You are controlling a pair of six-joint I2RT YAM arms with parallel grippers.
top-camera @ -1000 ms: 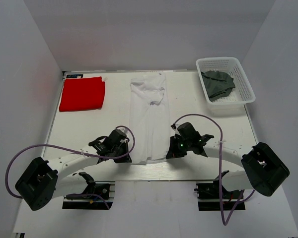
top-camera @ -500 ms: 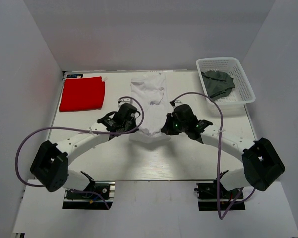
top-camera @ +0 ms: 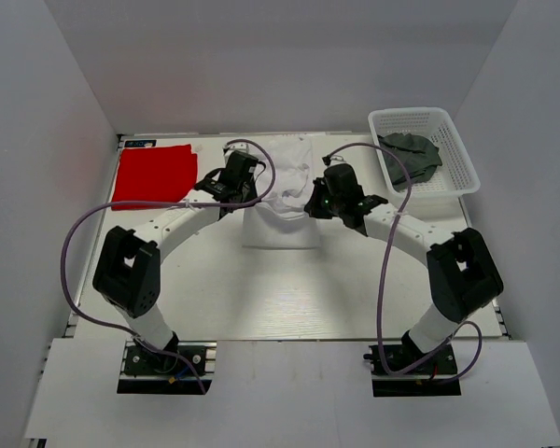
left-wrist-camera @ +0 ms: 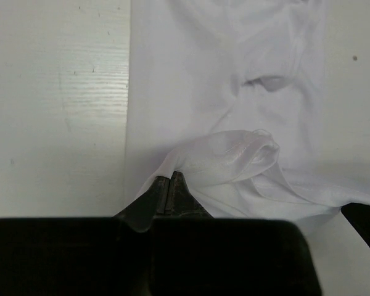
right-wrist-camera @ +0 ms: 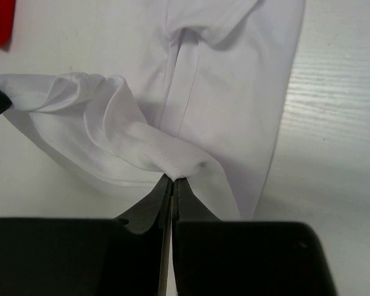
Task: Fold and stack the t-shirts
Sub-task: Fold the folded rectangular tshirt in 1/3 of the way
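**Midway in the fold, with both arms holding the white shirt's edge**

The left gripper (left-wrist-camera: 171, 179) and the right gripper (right-wrist-camera: 172, 182) are each pressed together on a corner of the white t-shirt (top-camera: 280, 231), holding that edge raised above the cloth beneath. The shirt lies in the middle of the table (top-camera: 289, 299), toward its far side. The red t-shirt (top-camera: 154, 175) sits folded at the far left, and the grey-green t-shirt (top-camera: 411, 157) is in the lattice basket (top-camera: 453, 177) at the far right.

The main risk looks like an uneven lay-down. The cloth between the two pinches sags and bunches, so letting go here could trap a crease. If one arm reaches farther than the other, the fold would land skewed. The thin cloth could also slip out of one pinch.

The white shirt is a narrow strip with its long axis running near to far. Which end carries the collar I cannot tell.
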